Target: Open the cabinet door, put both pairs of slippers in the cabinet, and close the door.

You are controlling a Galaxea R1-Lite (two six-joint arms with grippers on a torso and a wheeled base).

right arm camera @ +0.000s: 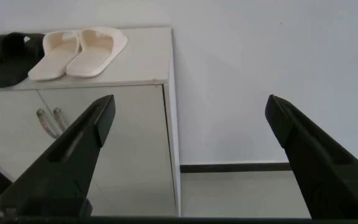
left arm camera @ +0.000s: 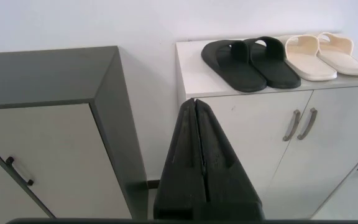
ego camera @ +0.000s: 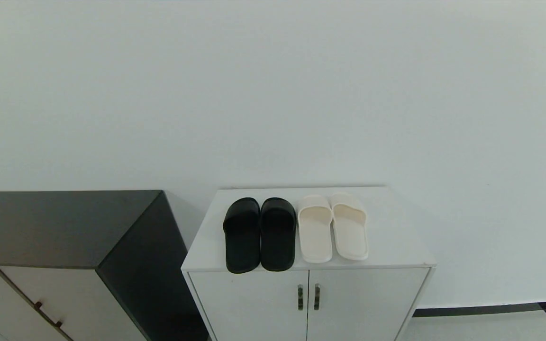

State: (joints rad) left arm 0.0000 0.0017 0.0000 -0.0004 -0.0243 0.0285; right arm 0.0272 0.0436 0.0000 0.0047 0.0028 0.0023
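Note:
A white cabinet (ego camera: pixel 249 308) stands against the wall with both doors shut and two metal handles (ego camera: pixel 308 297) at the middle seam. On its top lie a black pair of slippers (ego camera: pixel 259 234) and, to their right, a cream pair of slippers (ego camera: pixel 333 227), toes toward the wall. My left gripper (left arm camera: pixel 196 102) is shut with nothing in it, well short of the cabinet's (left arm camera: pixel 247 130) left door. My right gripper (right arm camera: pixel 191 106) is open and empty, off the cabinet's (right arm camera: pixel 135 143) right side, where the cream slippers (right arm camera: pixel 79 50) and handles (right arm camera: pixel 48 121) also show.
A dark-topped cabinet (ego camera: pixel 64 227) with pale doors stands close to the left of the white one, with a narrow gap between. Bare floor and a dark skirting strip (ego camera: pixel 481 310) lie to the right.

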